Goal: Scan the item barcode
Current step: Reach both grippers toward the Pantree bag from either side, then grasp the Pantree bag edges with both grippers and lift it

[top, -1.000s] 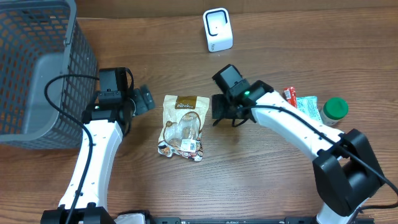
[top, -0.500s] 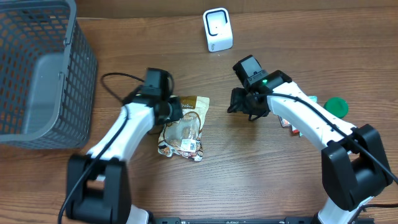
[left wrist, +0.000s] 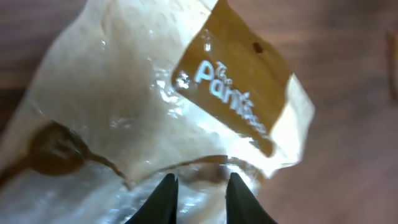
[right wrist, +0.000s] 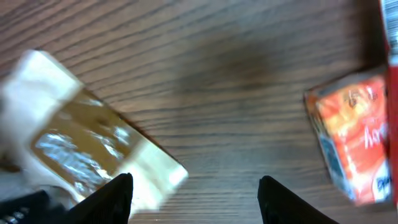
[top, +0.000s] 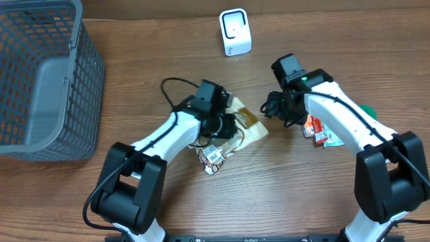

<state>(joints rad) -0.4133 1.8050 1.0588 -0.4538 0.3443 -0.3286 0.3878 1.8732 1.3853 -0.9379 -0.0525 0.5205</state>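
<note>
The snack bag (top: 245,133) lies near the middle of the table (top: 289,191), set at a slant, its brown header card towards the right and far side and its clear plastic body towards the near left. A white label (top: 213,156) with dark print sits at the bag's near end; the print is too small to read.

The left claw (top: 225,126) is over the bag's left part. In the left wrist view its fingers (left wrist: 166,198) stand close together, slightly open over the clear film of the bag (left wrist: 143,93) just below the brown card with its white lettering.

The right claw (top: 272,109) is just to the right of the bag, apart from it. The right wrist view shows it released, both fingers (right wrist: 118,194) spread wide with only bare wood between them. The bag's header corner (right wrist: 93,149) shows at the left of that view, and an orange packet (right wrist: 348,146) lies at the right.

The white scanner (top: 235,31) stands upright at the far edge of the table, well apart from the bag. A grey mesh basket (top: 40,74) fills the far left corner. The orange packet (top: 311,126) lies with other small packets beside the right arm.
</note>
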